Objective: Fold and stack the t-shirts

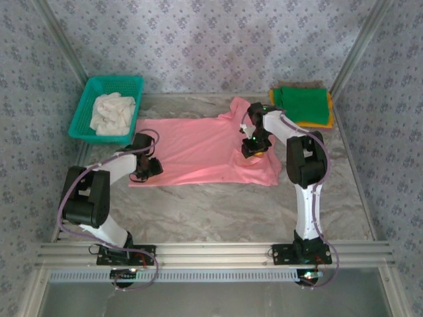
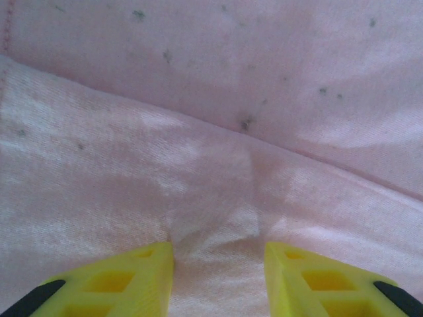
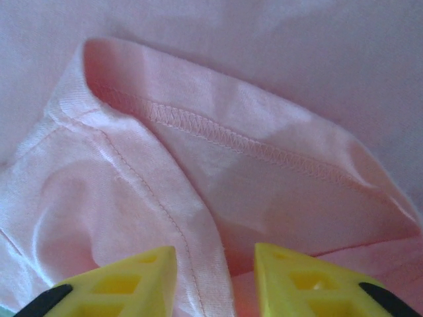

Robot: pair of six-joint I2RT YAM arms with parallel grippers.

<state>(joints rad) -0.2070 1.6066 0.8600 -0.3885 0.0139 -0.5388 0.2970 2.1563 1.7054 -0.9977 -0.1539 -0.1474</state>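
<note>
The salmon-pink t-shirt [image 1: 198, 148] lies spread flat across the middle of the table. My left gripper [image 1: 151, 166] rests on its left edge. In the left wrist view its yellow fingers [image 2: 218, 247] stand apart, pressed onto the pink cloth [image 2: 211, 132], which puckers slightly between the tips. My right gripper [image 1: 253, 148] sits on the shirt's right part. Its fingers [image 3: 215, 251] are apart, straddling a folded-over sleeve [image 3: 132, 185] with a stitched hem. A folded green t-shirt [image 1: 304, 104] lies on an orange-yellow one [image 1: 314, 124] at the back right.
A teal mesh basket [image 1: 115, 79] holding a crumpled white cloth [image 1: 112, 113] stands at the back left. Patterned walls close in the table on three sides. Bare marble tabletop [image 1: 211, 211] stretches between the shirt and the arm bases.
</note>
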